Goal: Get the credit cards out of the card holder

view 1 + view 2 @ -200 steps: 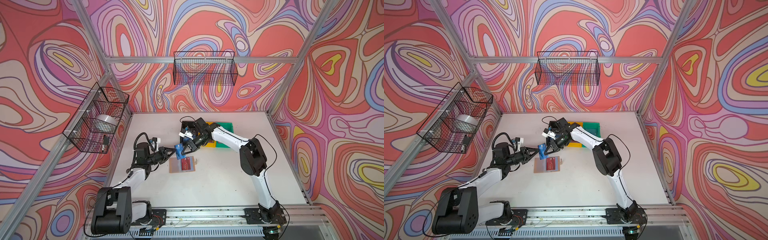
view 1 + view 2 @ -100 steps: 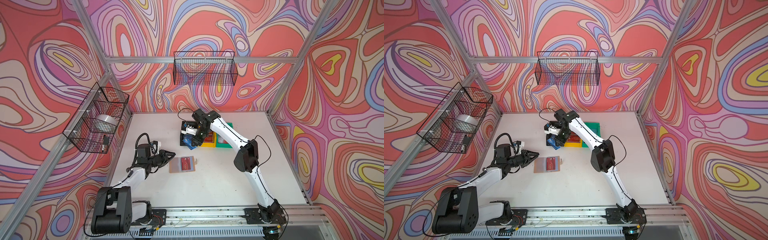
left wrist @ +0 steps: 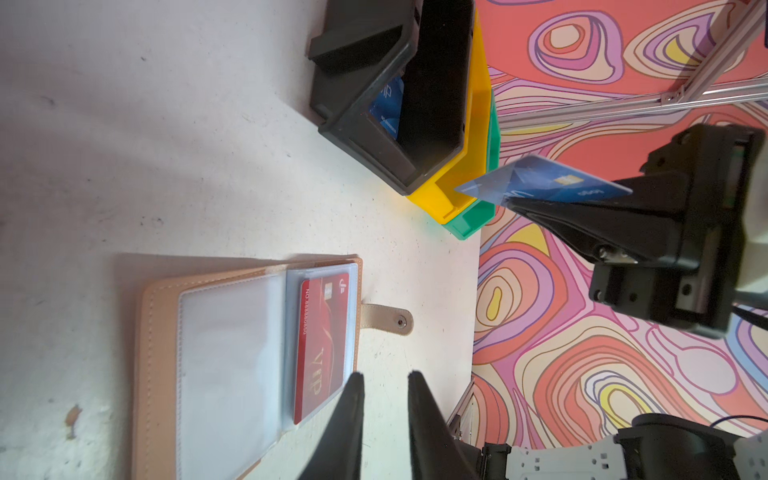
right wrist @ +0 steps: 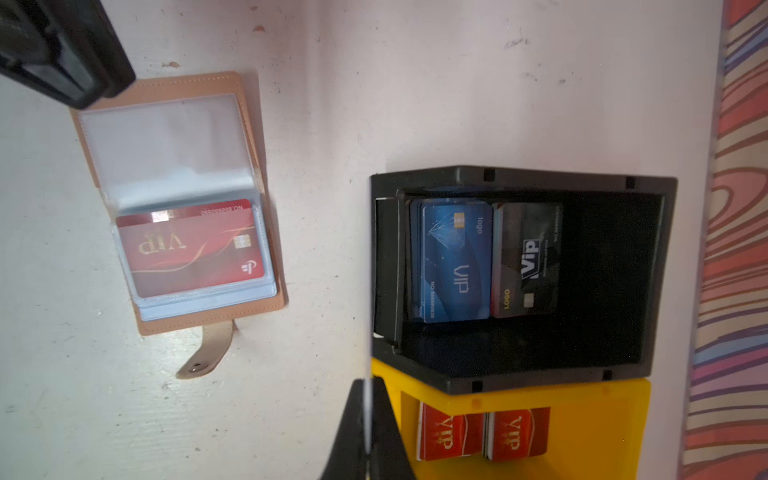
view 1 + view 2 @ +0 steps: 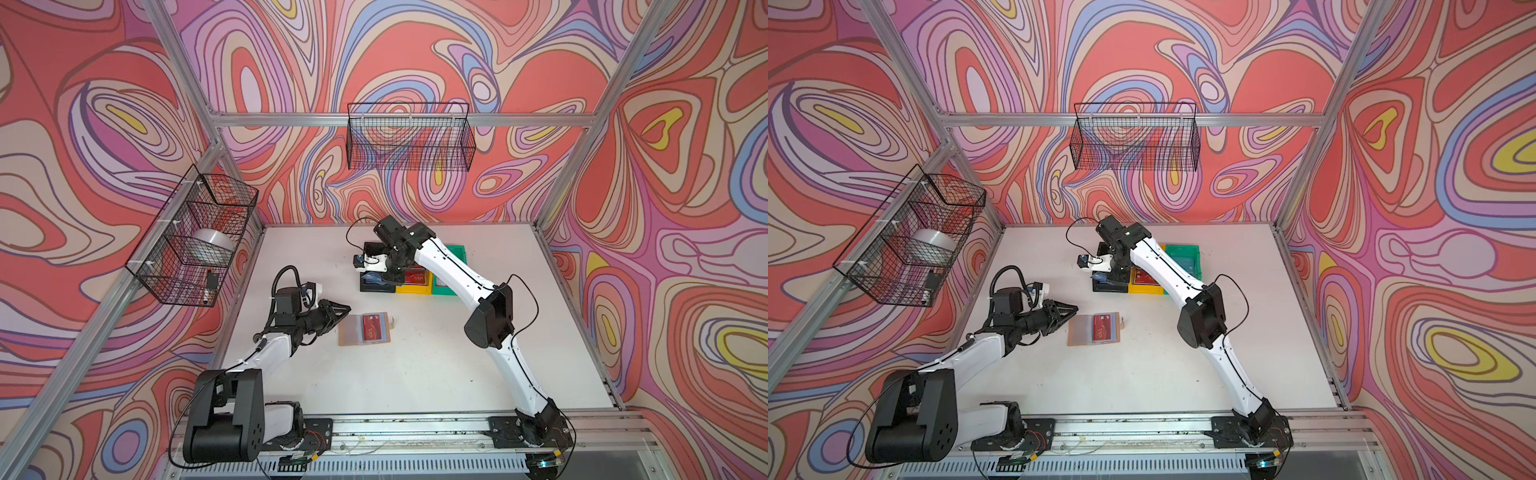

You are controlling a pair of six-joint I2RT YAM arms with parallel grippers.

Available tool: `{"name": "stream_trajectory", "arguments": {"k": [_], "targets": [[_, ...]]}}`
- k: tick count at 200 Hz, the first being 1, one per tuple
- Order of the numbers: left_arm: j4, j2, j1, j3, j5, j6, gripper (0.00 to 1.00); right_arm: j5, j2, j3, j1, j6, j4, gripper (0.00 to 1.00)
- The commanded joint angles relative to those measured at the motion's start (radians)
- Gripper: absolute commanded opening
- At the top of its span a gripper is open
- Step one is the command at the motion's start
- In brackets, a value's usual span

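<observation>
Right gripper point(image 4: 368, 399), clamped on blue card point(image 3: 544, 185), moved from card holder point(image 3: 160, 332) to seemingly above black bin point(image 4: 519, 178); left gripper point(image 3: 384, 386) slightly apart, empty; red card point(image 3: 322, 349) remains.

Right tool point(image 4: 368, 388) pinching edge-on card point(image 4: 367, 332), open card holder point(image 4: 166, 141) holding red card point(image 4: 195, 249)

- The blue card point(image 3: 548, 183) appears edge-on in the right wrist view (a thin pale line between the pinching jaws).
- The card holder point(image 3: 160, 353) is cut off by the left wrist picture's edge.
- In both top views the right arm point(image 5: 453, 270) point(image 5: 1167, 270) hides parts of the yellow bin point(image 5: 411, 288) point(image 5: 1144, 289) and green bin point(image 5: 457, 252) point(image 5: 1183, 257).
- Dark items in the wire basket point(image 5: 178, 286) are too small to identify.
</observation>
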Motion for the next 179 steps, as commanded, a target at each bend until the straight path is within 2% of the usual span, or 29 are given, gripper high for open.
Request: {"name": "stream_trajectory", "arguments": {"k": [1, 64, 179], "targets": [[0.006, 0.015, -0.002, 0.017, -0.008, 0.018, 0.23, 0.104, 0.011, 0.004, 0.015, -0.098, 0.059, 0.00], [0.022, 0.050, -0.002, 0.025, -0.005, 0.019, 0.23, 0.209, 0.028, -0.047, 0.016, -0.145, 0.107, 0.00], [0.034, 0.083, -0.002, 0.017, -0.010, 0.031, 0.23, 0.227, 0.084, -0.095, 0.014, -0.145, 0.115, 0.00]]}}
